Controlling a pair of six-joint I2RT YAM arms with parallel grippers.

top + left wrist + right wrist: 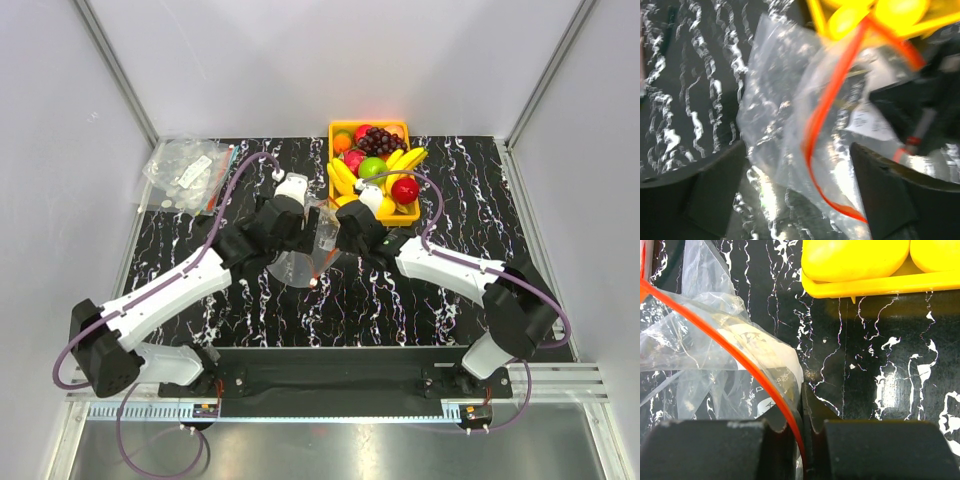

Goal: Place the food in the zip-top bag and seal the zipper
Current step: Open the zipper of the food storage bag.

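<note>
The clear zip-top bag [303, 264] hangs crumpled over the black marbled table between my two grippers. Its red-orange zipper [730, 347] curves across the right wrist view. My right gripper [801, 390] is shut on the bag's mouth, with the zipper strip pinched between its jaws; from above it [335, 240] is at the bag's right side. My left gripper [797, 147] is open, fingers wide apart, with the bag [775, 100] and the zipper [820, 115] lying between them; that view is blurred. The food is in the yellow tray [335, 128]: bananas [345, 176], a green apple [372, 167], a red apple [404, 190], grapes [382, 140].
A pile of clear packets with white labels [185, 172] lies at the far left corner. The yellow tray's near rim [865, 287] is just beyond my right gripper. White walls enclose the table on three sides.
</note>
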